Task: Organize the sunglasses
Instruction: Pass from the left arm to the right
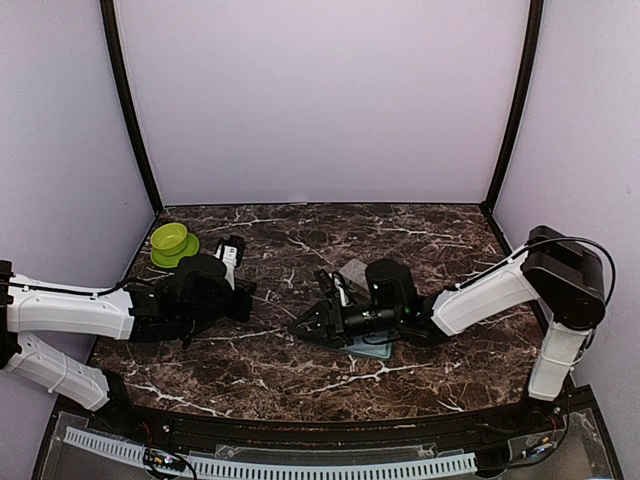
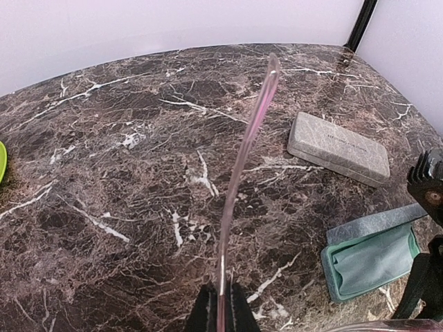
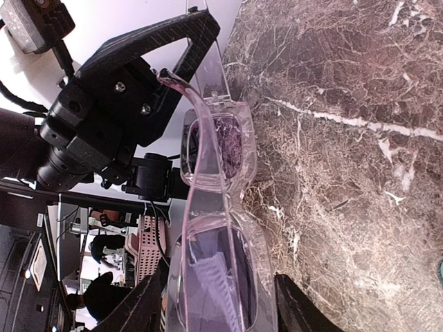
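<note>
Left jaws clamp sunglasses (image 3: 211, 149) temple; right jaws straddle frame, grip unclear; teal-lined case (image 2: 370, 259) lies open.

Pink translucent sunglasses (image 3: 216, 149), brown white-veined marble table (image 3: 346, 173), grey case (image 2: 338, 147), green bowl (image 1: 172, 240)

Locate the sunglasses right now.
Right wrist view: the sunglasses are straddled by the right gripper near the middle of the table; the left gripper pinches one temple, left of the closed grey case.
</note>
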